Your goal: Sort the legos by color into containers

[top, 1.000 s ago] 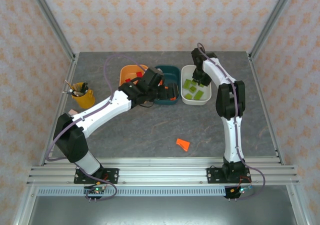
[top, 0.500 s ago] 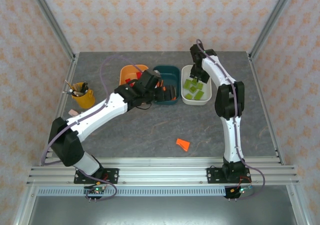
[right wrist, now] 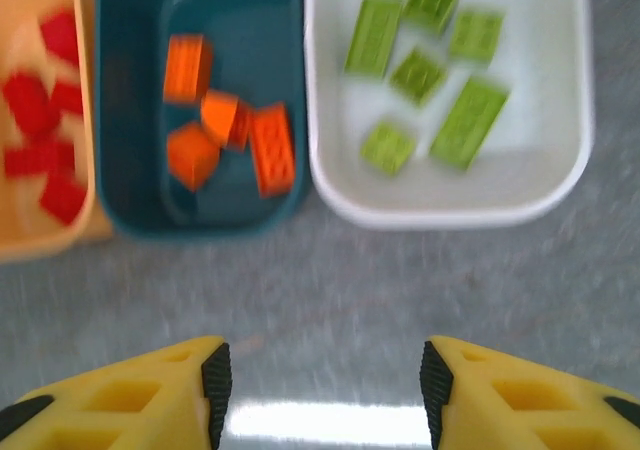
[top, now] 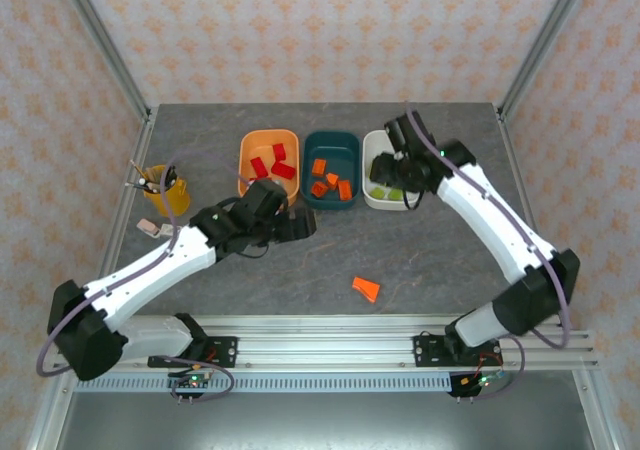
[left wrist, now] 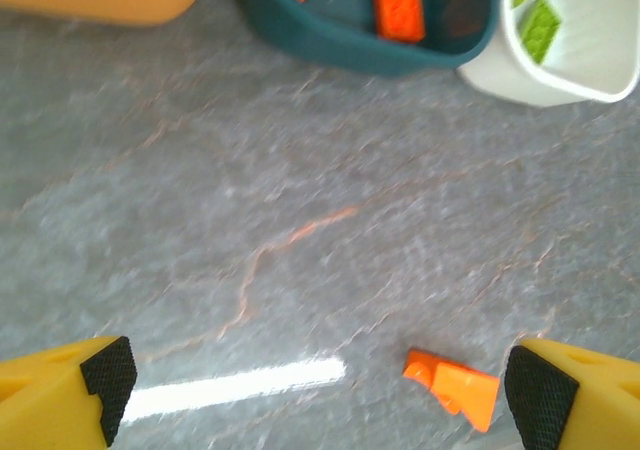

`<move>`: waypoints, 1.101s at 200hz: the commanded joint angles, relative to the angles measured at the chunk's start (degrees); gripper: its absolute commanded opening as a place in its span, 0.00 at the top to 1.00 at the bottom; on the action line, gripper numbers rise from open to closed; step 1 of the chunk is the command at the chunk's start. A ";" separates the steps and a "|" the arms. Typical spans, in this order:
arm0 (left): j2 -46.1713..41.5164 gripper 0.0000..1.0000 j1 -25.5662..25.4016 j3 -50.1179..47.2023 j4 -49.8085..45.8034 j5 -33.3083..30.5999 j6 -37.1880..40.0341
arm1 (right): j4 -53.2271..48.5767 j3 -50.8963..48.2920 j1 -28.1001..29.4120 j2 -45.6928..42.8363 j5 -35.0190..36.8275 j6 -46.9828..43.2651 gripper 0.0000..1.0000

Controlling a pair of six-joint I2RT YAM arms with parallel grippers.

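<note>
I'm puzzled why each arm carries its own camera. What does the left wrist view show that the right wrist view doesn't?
Left wrist, not right: a loose orange plastic brick lying on the grey stone-patterned table. Right wrist, not left: red plastic bricks inside the light orange plastic tub. Both: the dark teal plastic tub holding orange bricks, and beside it the white plastic tub holding yellow-green bricks.

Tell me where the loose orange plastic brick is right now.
In the top view the orange plastic brick lies alone on the grey table, between the arms, nearer their bases than the dark teal tub.
</note>
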 commanded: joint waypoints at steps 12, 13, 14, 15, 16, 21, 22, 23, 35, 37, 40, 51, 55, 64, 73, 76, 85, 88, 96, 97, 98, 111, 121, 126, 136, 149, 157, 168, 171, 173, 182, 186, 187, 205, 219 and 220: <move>-8.52 0.03 -1.12 -7.72 -2.90 0.26 -6.79 | -1.89 -11.72 9.60 -6.07 -5.36 -5.12 0.40; -8.65 0.03 -1.12 -7.93 -3.06 0.25 -6.82 | -1.92 -12.03 9.93 -6.17 -5.43 -5.23 0.39; -8.97 0.03 -1.12 -8.17 -3.15 0.25 -6.88 | -1.98 -12.36 10.27 -6.27 -5.55 -5.29 0.39; -9.31 0.03 -1.12 -8.37 -3.36 0.25 -6.86 | -2.01 -12.53 10.57 -6.36 -5.61 -5.40 0.38; -9.61 0.03 -1.12 -8.56 -3.51 0.25 -6.94 | -2.02 -12.96 10.85 -6.45 -5.73 -5.46 0.38; -10.95 0.03 -1.12 -9.58 -4.30 0.11 -7.10 | -2.24 -14.59 12.21 -6.62 -6.16 -5.76 0.37; -11.22 0.03 -1.12 -9.78 -4.47 0.09 -7.15 | -2.31 -14.92 12.46 -6.62 -6.22 -5.86 0.37; -11.49 0.03 -1.12 -9.97 -4.64 0.09 -7.22 | -2.35 -15.21 12.72 -6.63 -6.30 -5.91 0.37; -14.77 0.03 -1.12 -12.12 -6.19 -0.26 -7.62 | -3.45 -17.70 15.62 -5.62 -6.60 -6.68 0.35; -15.35 0.03 -1.12 -12.41 -6.38 -0.27 -7.81 | -3.57 -18.01 16.17 -5.43 -6.50 -6.86 0.35; -16.09 0.03 -1.12 -12.89 -6.64 -0.27 -7.97 | -3.80 -18.43 16.94 -5.02 -6.30 -7.09 0.35; -18.97 0.03 -1.12 -14.52 -7.34 -0.36 -8.72 | -4.63 -19.25 19.70 -3.33 -4.72 -8.07 0.33; -19.87 0.03 -1.12 -15.10 -7.58 -0.36 -9.05 | -4.87 -19.43 20.58 -2.61 -4.09 -8.39 0.33; -21.77 0.03 -1.12 -16.27 -8.03 -0.36 -9.83 | -5.32 -19.61 22.06 -0.86 -2.75 -9.31 0.32; -23.46 0.03 -1.11 -17.17 -8.55 -0.52 -10.52 | -5.63 -19.55 22.89 1.01 -2.17 -10.34 0.31; -23.98 0.03 -1.11 -17.45 -8.73 -0.58 -10.72 | -5.64 -19.48 23.06 1.62 -2.10 -10.75 0.31; -25.30 0.03 -1.12 -18.17 -9.25 -0.71 -11.34 | -5.85 -19.14 23.49 3.46 -2.19 -11.96 0.31; -25.78 0.03 -1.12 -18.36 -9.43 -0.79 -11.52 | -5.85 -18.97 23.62 3.98 -2.16 -12.32 0.30; -26.77 0.03 -1.12 -18.72 -9.85 -0.99 -11.91 | -6.03 -18.48 23.78 5.66 -2.65 -13.42 0.30; -26.91 0.03 -1.12 -18.75 -9.88 -1.03 -11.93 | -6.10 -18.40 23.79 5.84 -2.75 -13.51 0.30; -27.03 0.03 -1.08 -18.76 -9.94 -1.05 -11.98 | -6.13 -18.31 23.83 6.07 -2.81 -13.60 0.30; -28.24 0.03 -1.12 -18.95 -10.58 -1.49 -12.37 | -6.88 -17.31 23.86 8.74 -3.38 -14.99 0.30; -28.92 0.03 -1.12 -18.95 -10.99 -1.73 -12.47 | -7.25 -16.77 23.96 10.44 -3.80 -15.86 0.30; -29.14 0.03 -1.12 -18.87 -11.12 -1.82 -12.47 | -7.45 -16.58 23.99 11.32 -3.84 -16.14 0.30; -29.42 0.03 -1.12 -18.70 -11.47 -2.02 -12.40 | -7.88 -16.31 23.98 12.76 -3.26 -16.28 0.30; -29.60 0.03 -1.12 -18.51 -11.75 -2.12 -12.38 | -7.67 -16.29 24.02 14.27 -2.86 -16.32 0.30; -29.60 0.03 -1.12 -18.42 -11.84 -2.11 -12.35 | -7.74 -16.00 24.00 15.51 -2.84 -16.31 0.30; -29.69 0.03 -1.12 -18.42 -11.84 -2.12 -12.43 | -8.00 -15.38 23.98 17.12 -3.35 -16.49 0.31; -29.69 0.03 -1.12 -18.42 -11.77 -2.12 -12.47 | -8.01 -15.21 24.01 17.51 -3.38 -16.44 0.32; -29.76 0.03 -1.12 -18.42 -11.76 -2.12 -12.43 | -8.05 -15.12 23.98 17.77 -3.39 -16.45 0.32; -29.78 0.03 -1.10 -18.42 -11.67 -2.12 -12.47 | -8.18 -14.90 24.03 18.77 -3.19 -16.45 0.33; -29.78 0.03 -1.12 -18.37 -11.60 -2.12 -12.47 | -8.23 -14.89 24.02 19.12 -2.95 -16.49 0.34; -29.78 0.03 -1.08 -18.39 -11.59 -2.12 -12.47 | -8.25 -14.89 24.04 19.21 -2.91 -16.45 0.34; -29.69 0.03 -1.10 -18.28 -11.24 -2.21 -12.47 | -8.60 -14.71 24.02 20.56 -2.14 -16.34 0.39; -29.44 0.03 -1.12 -18.25 -10.90 -2.12 -12.47 | -8.46 -14.84 23.99 21.35 -2.14 -16.22 0.42; -29.39 0.03 -1.12 -18.20 -10.84 -2.08 -12.47 | -8.41 -14.87 23.98 21.38 -2.15 -16.19 0.42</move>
